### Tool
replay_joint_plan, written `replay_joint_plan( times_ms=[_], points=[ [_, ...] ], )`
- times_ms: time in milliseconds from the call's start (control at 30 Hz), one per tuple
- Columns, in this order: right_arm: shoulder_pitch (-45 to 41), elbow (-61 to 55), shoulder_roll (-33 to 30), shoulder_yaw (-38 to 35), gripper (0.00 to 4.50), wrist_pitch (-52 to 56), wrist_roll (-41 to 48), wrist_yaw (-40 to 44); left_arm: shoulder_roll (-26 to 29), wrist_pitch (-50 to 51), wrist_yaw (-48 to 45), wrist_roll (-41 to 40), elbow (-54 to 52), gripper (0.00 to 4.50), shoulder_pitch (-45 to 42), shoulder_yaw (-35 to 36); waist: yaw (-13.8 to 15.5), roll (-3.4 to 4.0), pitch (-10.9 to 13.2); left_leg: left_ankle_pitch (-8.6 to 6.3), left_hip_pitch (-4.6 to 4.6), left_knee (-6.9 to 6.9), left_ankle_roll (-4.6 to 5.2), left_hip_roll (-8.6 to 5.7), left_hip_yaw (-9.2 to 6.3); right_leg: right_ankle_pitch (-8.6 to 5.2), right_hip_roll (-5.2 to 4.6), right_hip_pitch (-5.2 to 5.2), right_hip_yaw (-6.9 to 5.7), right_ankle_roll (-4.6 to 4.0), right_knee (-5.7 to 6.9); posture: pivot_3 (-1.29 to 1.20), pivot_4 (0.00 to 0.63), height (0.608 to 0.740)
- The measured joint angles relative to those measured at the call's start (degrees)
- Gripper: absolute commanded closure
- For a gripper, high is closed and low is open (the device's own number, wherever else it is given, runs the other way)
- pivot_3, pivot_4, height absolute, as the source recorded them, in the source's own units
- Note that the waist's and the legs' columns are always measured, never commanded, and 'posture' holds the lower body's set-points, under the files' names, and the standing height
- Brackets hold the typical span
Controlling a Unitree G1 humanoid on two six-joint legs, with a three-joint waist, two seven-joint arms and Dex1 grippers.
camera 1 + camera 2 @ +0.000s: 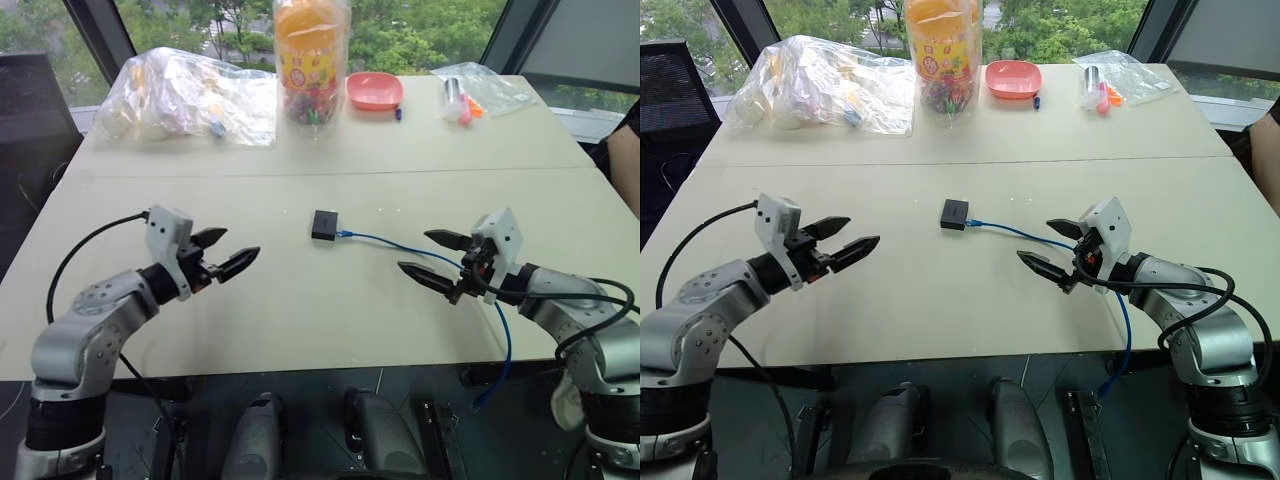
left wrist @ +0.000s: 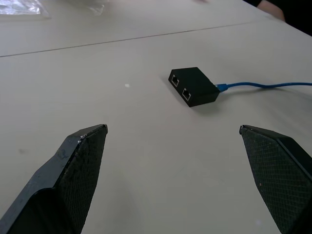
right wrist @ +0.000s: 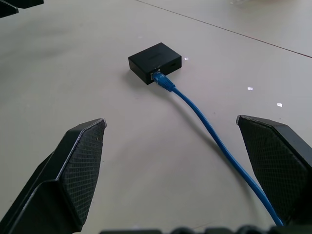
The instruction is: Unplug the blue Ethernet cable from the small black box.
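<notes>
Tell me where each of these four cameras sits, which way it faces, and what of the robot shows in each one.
Left eye view: on the head, looking forward and down over the table; both arms, left gripper and right gripper open.
Right eye view: its stereo twin, same scene.
Left wrist view: along its fingers at the small black box, two free ports facing it.
Right wrist view: along its fingers at the box's other side, blue Ethernet cable plugged in.
Shared: all show box and cable.

Two pale beige tables [image 1: 300,320] stand pushed together, a seam running across between them. Behind the far edge, large windows [image 1: 420,30] with dark slanted frames look onto green trees, and even daylight falls over the tabletops. The floor below is dark
</notes>
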Motion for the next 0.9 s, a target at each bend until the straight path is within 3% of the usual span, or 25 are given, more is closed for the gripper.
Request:
replay_joint_plan(
  times_ms=[667, 900],
  points=[
    [0.11, 0.26, 0.40, 0.75, 0.00, -1.35, -1.10, -0.79, 0.09, -0.26, 0.84, 0.40, 1.81, 0.02, -1.58, -0.43, 0.01, 0.00, 0.00, 0.01, 0.02, 0.05, 0.01, -0.01, 0.00, 0.02, 0.02, 0.01, 0.01, 0.01, 0.09, 0.00, 0.150, 0.740],
    [-3.41, 4.09, -0.09, 1.57, 0.00, -1.96, -2.45, 0.46, 1.36, -2.33, -1.20, 3.41, 3.99, 0.02, -3.71, -1.94, 0.00, 0.00, 0.00, 0.01, 0.04, 0.11, 0.01, 0.00, 0.00, 0.04, 0.05, 0.02, 0.01, 0.00, 0.15, 0.00, 0.150, 0.740]
  ],
)
